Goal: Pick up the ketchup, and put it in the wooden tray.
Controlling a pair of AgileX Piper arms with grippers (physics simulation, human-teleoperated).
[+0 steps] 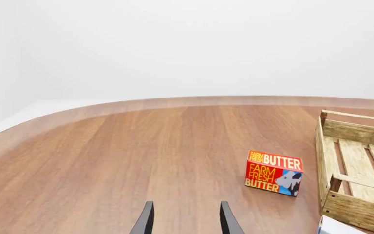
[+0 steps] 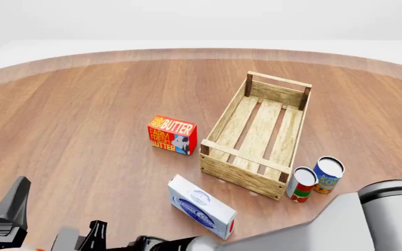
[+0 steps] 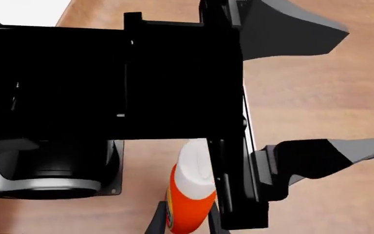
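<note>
In the right wrist view the ketchup [image 3: 190, 195], an orange-red bottle with a white cap, sits between the two dark fingers of my right gripper [image 3: 184, 223], which press on its sides. The black body of my left arm crosses that view just beyond the bottle. My left gripper [image 1: 185, 222] is open and holds nothing; in the front view it [image 2: 56, 217] is at the near left corner. The wooden tray [image 2: 223, 121] lies right of centre, its end [image 1: 359, 209] also showing in the left wrist view. The front view's lower edge cuts off the bottle.
A red butter box [image 2: 173, 135] stands left of the tray. A white carton [image 2: 201, 206] lies in front of it. Two cans [image 2: 302, 183] [image 2: 328, 175] stand by the tray's near right corner. My right arm [image 2: 368, 219] spans the near edge.
</note>
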